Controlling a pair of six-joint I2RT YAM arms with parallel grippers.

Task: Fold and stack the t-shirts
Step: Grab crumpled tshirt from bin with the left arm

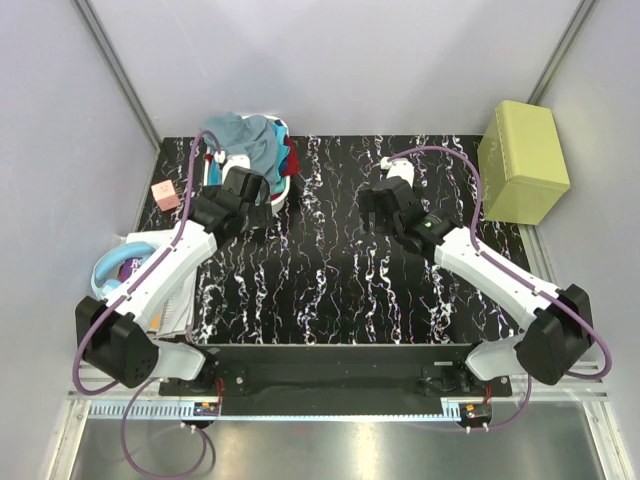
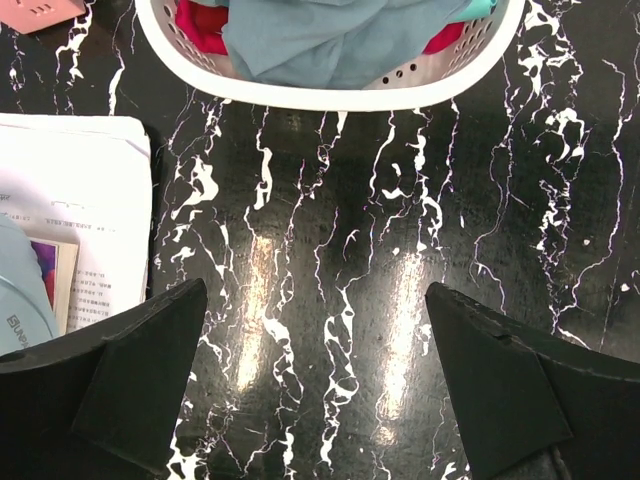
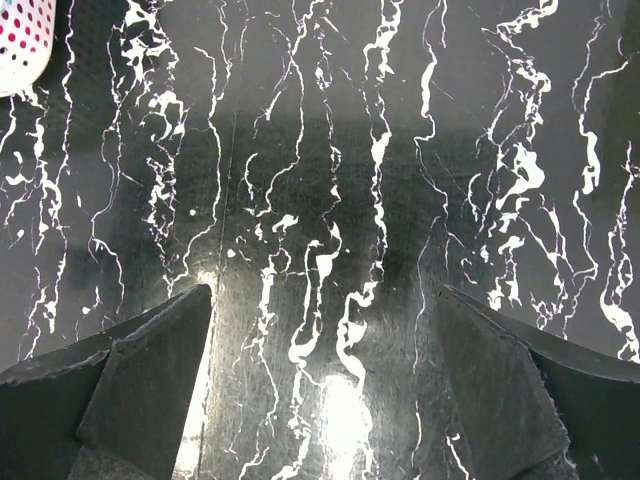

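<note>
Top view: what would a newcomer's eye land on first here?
The white laundry basket at the far left of the black marbled table, heaped with a grey-blue t-shirt over a red one. The left gripper and right gripper both hang open above the tabletop, the left just short of the basket. A yellow-green box stands at the far right.

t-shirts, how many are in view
4, all heaped in the basket: a grey-blue tee on top, a red tee under it, and a turquoise tee and a blue one peeking out at one edge. More may be hidden beneath.
</note>
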